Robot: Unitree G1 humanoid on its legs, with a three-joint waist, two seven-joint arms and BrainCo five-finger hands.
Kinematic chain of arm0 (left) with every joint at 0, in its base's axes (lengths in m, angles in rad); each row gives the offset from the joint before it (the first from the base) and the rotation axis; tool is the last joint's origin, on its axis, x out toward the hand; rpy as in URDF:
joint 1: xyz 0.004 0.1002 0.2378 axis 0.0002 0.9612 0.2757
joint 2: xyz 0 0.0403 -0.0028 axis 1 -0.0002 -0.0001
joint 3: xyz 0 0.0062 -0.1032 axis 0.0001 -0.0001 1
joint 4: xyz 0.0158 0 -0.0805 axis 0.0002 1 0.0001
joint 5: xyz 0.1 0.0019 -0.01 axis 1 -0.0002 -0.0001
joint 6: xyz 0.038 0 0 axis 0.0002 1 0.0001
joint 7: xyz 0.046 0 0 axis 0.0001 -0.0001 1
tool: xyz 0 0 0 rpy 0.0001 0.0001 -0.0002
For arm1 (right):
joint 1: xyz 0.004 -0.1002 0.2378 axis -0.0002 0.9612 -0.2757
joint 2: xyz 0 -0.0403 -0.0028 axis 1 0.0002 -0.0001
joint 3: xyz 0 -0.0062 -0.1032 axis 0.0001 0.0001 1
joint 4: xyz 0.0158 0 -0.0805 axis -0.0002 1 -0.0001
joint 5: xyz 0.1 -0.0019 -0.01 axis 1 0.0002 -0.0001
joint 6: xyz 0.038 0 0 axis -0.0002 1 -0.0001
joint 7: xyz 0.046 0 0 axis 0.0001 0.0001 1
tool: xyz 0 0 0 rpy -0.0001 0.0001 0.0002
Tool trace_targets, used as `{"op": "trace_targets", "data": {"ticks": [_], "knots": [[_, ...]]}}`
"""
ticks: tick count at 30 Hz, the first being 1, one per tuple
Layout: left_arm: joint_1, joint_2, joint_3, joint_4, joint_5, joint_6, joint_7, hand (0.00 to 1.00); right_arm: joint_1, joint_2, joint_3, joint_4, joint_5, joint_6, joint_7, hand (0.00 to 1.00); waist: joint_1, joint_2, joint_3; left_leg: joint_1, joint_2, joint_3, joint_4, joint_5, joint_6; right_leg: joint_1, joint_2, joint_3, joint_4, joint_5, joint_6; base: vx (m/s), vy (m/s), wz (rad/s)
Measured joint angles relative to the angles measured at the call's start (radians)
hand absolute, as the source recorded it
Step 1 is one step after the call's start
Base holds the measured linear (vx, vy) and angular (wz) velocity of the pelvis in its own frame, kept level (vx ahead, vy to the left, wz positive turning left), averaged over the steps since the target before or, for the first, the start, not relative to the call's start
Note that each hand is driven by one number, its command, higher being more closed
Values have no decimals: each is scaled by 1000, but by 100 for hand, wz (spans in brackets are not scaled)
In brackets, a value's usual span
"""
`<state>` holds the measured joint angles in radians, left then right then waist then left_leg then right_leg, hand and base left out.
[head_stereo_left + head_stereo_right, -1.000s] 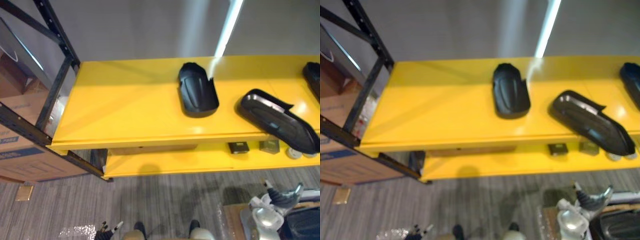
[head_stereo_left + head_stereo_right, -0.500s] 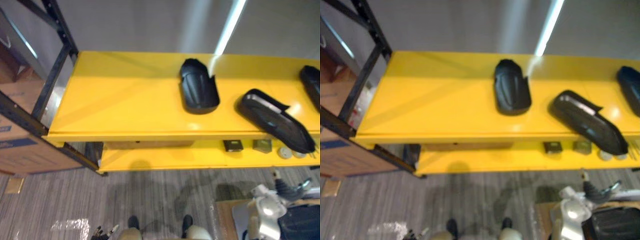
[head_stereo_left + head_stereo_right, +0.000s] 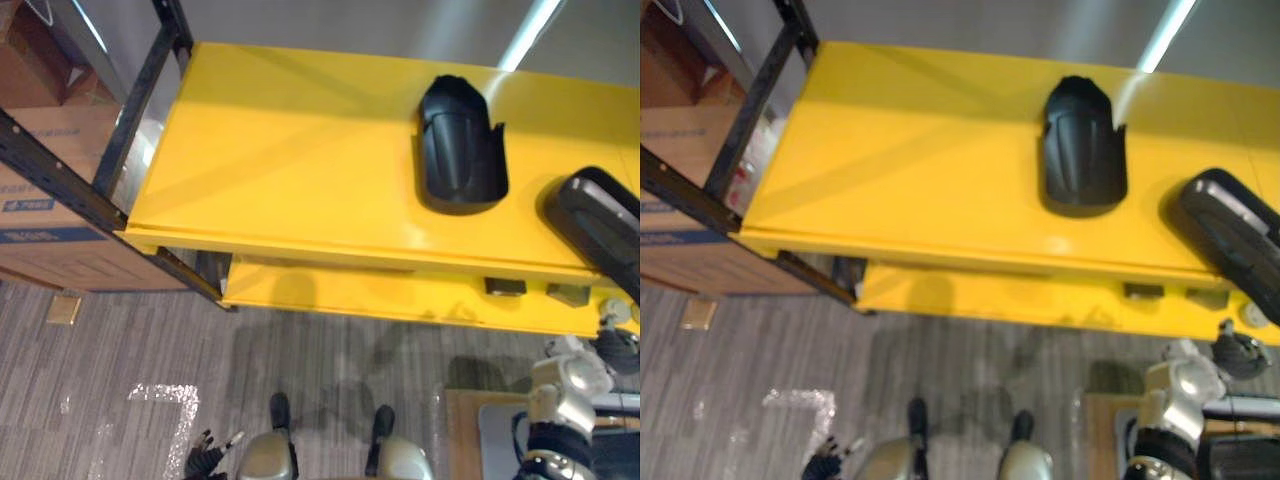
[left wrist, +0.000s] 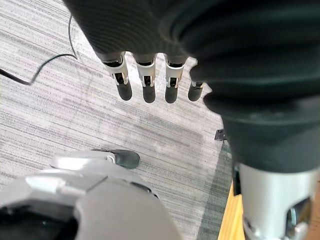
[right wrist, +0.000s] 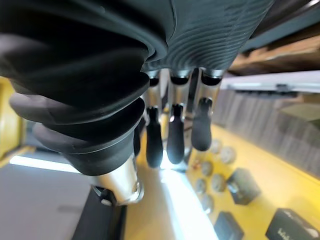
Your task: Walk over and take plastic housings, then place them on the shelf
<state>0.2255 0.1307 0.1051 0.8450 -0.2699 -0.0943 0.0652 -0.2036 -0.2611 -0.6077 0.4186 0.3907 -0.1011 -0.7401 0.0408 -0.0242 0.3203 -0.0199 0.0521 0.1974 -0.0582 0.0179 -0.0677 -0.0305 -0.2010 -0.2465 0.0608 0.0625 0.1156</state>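
Black plastic housing (image 3: 460,145): 1 piece, hood-shaped, lying flat on the top board of the yellow shelf (image 3: 290,160), right of the board's middle. Its rounded end points toward the wall and its wider, notched end toward the front edge. Both hands are well apart from it.

Second housing (image 3: 600,225): 1 piece, black, glossy and longer. It lies at a slant on the same board, to the right of the first and apart from it, partly cut off by the edge of the eye views.

Right hand (image 5: 172,132): low at the right, in front of the shelf. Fingers straight and side by side, nothing held. Past the fingertips in the right wrist view lies the lower board (image 3: 330,300).

Left hand (image 4: 146,80): hanging low at the left over the grey carpet (image 3: 120,350), well apart from the shelf. Fingers straight and relaxed, nothing between them.

Lower board, contents: small dark boxes (image 5: 242,186), several, toward its right end. Round discs (image 5: 206,167), pale, lie in a loose group just beside the boxes.

Black rack upright (image 3: 150,80): metal, slanting past the shelf's left end, with a second black bar crossing lower down.

Cardboard box (image 3: 50,230): brown, behind the black bars, left of the shelf.

Tan square (image 3: 63,308): small, flat on the carpet, just in front of the cardboard box.
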Motion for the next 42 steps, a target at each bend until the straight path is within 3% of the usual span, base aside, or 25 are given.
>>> {"op": "trace_targets", "data": {"ticks": [5,14,23,32,42], "knots": [[-3,-1,-14,1,-7,-8,-1,0,-24,-51,-1,24,7,2,-4,100,-1,22,26,-9,-1,-8,-2,12,7,-5,-3,0,0,-2,2,-76,3,2],[-16,-1,-41,3,-8,-10,0,0,-52,-105,-41,85,8,24,-5,100,0,19,42,-17,-9,-27,-20,49,-3,-8,-5,4,-3,-52,16,-56,-13,6],[-20,12,-55,0,-45,-7,0,0,-216,-285,-77,235,27,50,-1,100,1,8,74,-24,-14,-40,-20,52,0,-8,-7,-3,-3,-46,26,10,1,4],[-20,21,-70,-38,-47,5,-9,0,-513,-514,105,425,20,157,47,100,5,22,116,-51,-14,-83,0,51,3,-4,-7,-30,3,-39,21,18,4,14],[-21,33,-85,-48,-48,2,-23,0,-657,-601,263,509,-4,198,88,100,6,59,149,-89,-14,-96,35,42,8,-20,-8,-31,8,-39,21,-17,2,2]]}}
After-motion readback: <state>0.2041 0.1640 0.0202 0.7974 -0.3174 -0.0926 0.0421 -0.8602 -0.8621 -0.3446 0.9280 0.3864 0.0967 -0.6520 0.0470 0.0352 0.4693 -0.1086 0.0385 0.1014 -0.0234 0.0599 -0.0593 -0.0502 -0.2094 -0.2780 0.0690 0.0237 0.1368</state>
